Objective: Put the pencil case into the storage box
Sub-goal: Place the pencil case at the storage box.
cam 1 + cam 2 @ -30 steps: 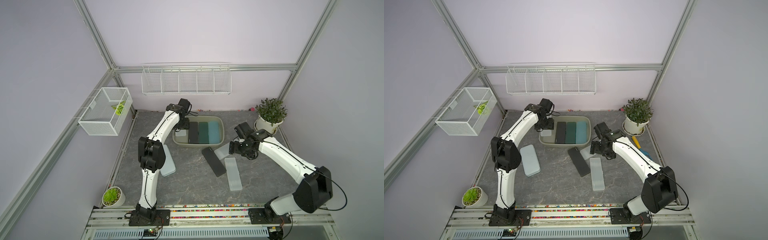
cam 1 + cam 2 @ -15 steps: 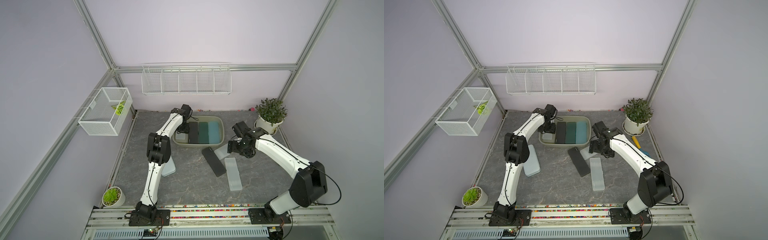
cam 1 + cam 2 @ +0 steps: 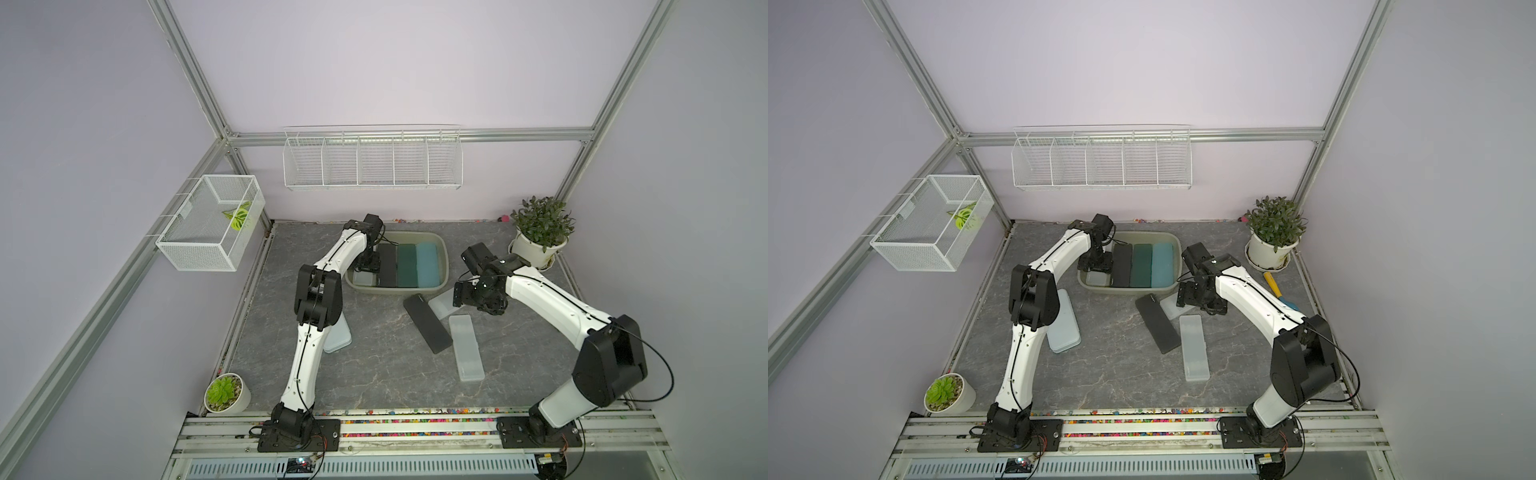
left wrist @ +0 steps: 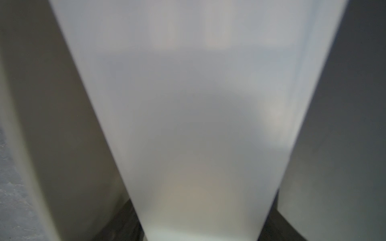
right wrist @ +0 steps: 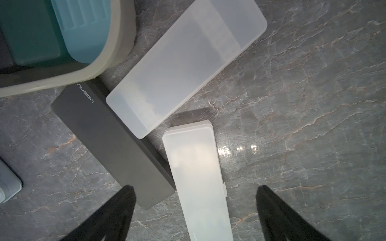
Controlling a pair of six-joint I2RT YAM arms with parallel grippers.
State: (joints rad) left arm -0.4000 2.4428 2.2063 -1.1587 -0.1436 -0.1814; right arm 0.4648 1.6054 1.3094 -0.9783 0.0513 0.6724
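The left gripper (image 3: pixel 368 268), pinching a frosted pencil case (image 4: pixel 198 104) inside the storage box (image 3: pixel 390 290), is mostly hidden by it. The right gripper (image 5: pixel 195 188) is spread over the marbled table (image 5: pixel 313 94).

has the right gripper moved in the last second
Yes, the right gripper has shifted away from the potted plant, toward the storage box.

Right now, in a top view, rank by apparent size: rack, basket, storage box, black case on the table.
1. Rack
2. Basket, though it hangs above the table, likely nearer the camera, so its lead over the box is unsure
3. Storage box
4. Black case
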